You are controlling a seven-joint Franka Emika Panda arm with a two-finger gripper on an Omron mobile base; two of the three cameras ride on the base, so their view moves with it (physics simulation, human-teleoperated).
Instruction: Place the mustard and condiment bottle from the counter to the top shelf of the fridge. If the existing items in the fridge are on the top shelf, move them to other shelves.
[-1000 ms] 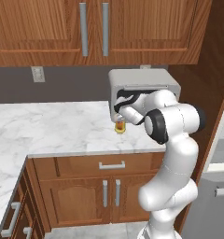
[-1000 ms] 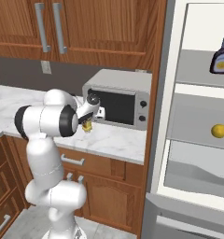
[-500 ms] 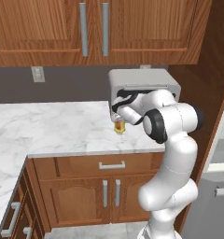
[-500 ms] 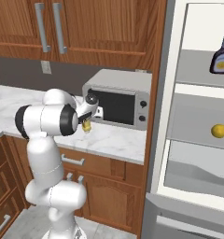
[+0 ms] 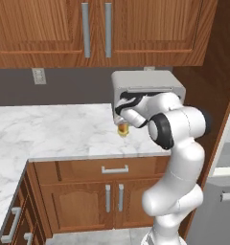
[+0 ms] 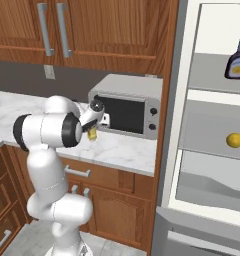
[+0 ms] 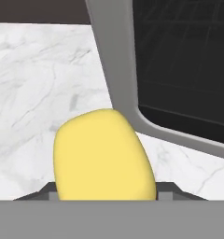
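On counter, gripper since narrowed round mustard.

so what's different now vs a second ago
Very little visibly moved. The gripper sits at the mustard on the counter in front of the microwave, as before; the fingers flank the bottle, though a firm grip can't be confirmed. The condiment bottle and the yellow ball in the fridge stayed put.
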